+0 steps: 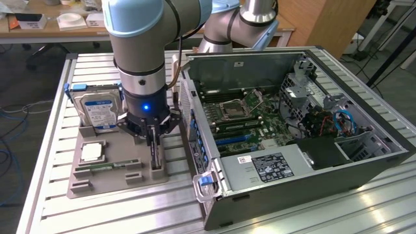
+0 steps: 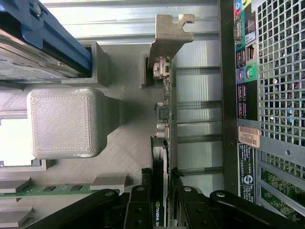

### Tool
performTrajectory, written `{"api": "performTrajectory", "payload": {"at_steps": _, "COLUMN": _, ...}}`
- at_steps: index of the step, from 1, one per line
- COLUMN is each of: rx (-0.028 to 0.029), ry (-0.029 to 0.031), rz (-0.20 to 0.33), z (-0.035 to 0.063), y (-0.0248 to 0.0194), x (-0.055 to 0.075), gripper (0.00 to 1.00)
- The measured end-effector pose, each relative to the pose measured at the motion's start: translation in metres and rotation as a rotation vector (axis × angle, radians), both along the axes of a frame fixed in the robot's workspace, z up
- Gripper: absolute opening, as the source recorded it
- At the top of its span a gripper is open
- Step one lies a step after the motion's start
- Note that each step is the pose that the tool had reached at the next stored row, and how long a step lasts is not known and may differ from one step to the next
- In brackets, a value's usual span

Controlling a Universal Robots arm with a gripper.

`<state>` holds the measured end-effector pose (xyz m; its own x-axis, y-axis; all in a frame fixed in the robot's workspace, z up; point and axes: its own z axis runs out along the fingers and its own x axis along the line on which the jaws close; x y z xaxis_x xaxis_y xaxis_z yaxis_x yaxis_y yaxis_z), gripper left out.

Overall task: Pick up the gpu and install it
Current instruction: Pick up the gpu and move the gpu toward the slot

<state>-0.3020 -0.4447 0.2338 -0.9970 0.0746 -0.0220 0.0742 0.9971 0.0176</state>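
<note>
The gpu (image 1: pixel 155 155) is a thin black card standing edge-on in a slot of the grey holder tray (image 1: pixel 110 184), at the side nearest the computer. My gripper (image 1: pixel 153 131) points straight down over it. In the wrist view the gpu (image 2: pixel 163 119) runs away from the camera, with its metal bracket at the far end. There my gripper (image 2: pixel 160 179) has one black finger (image 2: pixel 142 200) pressed against each face of the card, shut on it. The card's lower edge still looks seated in the tray slot.
The open computer case (image 1: pixel 364 161) lies at the exterior view's right, motherboard (image 1: pixel 247 117) exposed, its rear panel (image 2: pixel 276 95) close beside the card. On the tray stand a silver hard drive (image 1: pixel 97 109), a processor (image 1: pixel 91 152) and a green memory stick (image 1: pixel 107 166).
</note>
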Motion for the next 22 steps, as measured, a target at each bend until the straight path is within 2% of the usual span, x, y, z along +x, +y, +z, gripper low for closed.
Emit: {"api": "performTrajectory", "payload": {"at_steps": 22, "rx": 0.0, "ry": 0.0, "rz": 0.0, "z": 0.0, "y": 0.0, "x": 0.0, "gripper": 0.26}}
